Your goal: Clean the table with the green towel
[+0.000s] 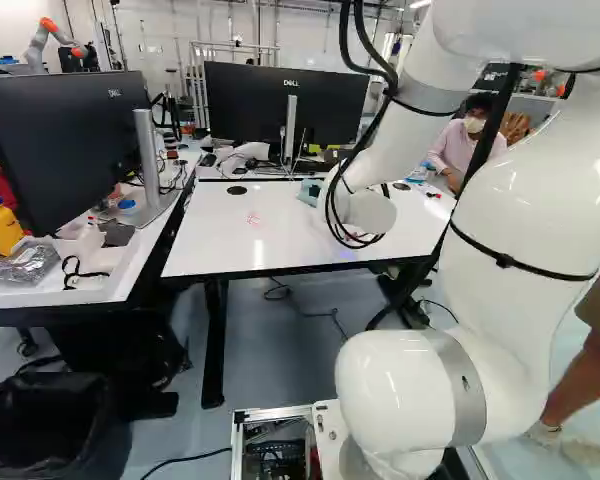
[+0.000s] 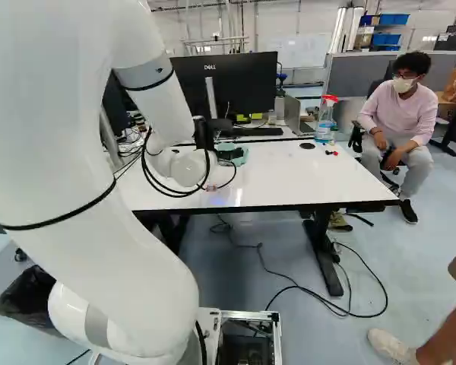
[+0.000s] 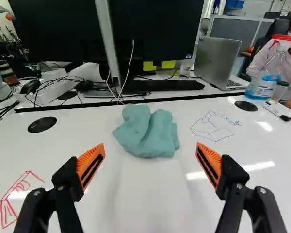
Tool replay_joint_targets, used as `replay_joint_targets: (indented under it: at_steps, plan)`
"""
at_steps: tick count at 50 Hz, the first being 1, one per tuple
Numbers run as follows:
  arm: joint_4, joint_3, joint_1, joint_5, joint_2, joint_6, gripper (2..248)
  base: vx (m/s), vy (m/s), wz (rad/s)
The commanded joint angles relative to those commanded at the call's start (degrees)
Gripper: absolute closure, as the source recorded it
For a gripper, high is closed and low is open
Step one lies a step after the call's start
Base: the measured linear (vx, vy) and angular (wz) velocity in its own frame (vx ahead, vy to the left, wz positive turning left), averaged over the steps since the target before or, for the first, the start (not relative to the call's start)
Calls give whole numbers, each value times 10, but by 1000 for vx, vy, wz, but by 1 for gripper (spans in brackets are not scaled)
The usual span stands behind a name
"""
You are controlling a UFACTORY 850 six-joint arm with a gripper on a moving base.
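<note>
Wrist view: gripper [image 2: 226,154] open, two black fingers spread wide, orange pads [image 3: 90,164] angled toward each other across the gap. Green towel [image 3: 146,131] is ahead of the fingertips, roughly centered between their lines, clear of both. It's bunched up in a loose heap on the white table [image 3: 145,199], near the far edge.

Marker on the tabletop: red drawing [image 3: 14,196] out beside one finger, blue drawing [image 3: 214,125] past the other, just beside the towel. Two black round caps set in the surface, one [image 3: 42,124] on the red drawing's side, other [image 3: 246,106] beyond the blue one.

Same side as blue: spray bottle [image 3: 266,75] with red top, upright, smaller bottle [image 3: 279,91] next to it, markers [image 3: 286,118] lying close by.

Behind the table, desk has a laptop [image 3: 214,60], lid up, keyboard [image 3: 162,86] below the monitors [image 3: 155,29], loose cables [image 3: 36,97].

Left base view: arm [image 1: 420,125] reaches out over the table. Side desk at the left holds a monitor [image 1: 55,140] and yellow bottle [image 1: 0,226]. Black bin [image 1: 50,425] on the floor below. Another robot [image 1: 38,42] far back.
</note>
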Motion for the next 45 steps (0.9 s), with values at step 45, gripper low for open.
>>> replay_joint_targets:
  at_steps: [45]
  plan:
    - [0,-142,-14,-91,-93,0,3,0,0,0]
